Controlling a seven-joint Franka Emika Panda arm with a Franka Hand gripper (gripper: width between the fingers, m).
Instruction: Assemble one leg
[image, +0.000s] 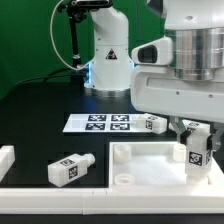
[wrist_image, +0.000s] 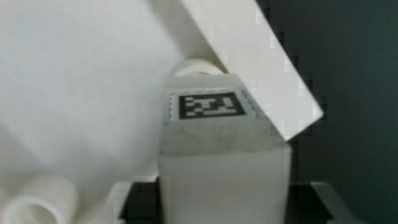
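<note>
My gripper (image: 195, 140) is shut on a leg (image: 193, 157), a stubby white bar with a black-and-white tag. It holds the leg upright over the corner of the large flat white panel (image: 150, 160) at the exterior view's right. In the wrist view the held leg (wrist_image: 217, 140) runs out from between the dark fingers (wrist_image: 146, 200), tag facing the camera, and its far end is at the panel's edge (wrist_image: 71, 120). Whether the leg touches the panel I cannot tell. A second leg (image: 68, 169) lies on the table at the exterior view's left. A third leg (image: 153, 123) lies behind the panel.
The marker board (image: 100, 123) lies flat behind the panel, next to the third leg. A white block (image: 5, 160) sits at the exterior view's far left. A white wall (image: 60, 197) runs along the front. The robot's base (image: 108, 55) stands at the back.
</note>
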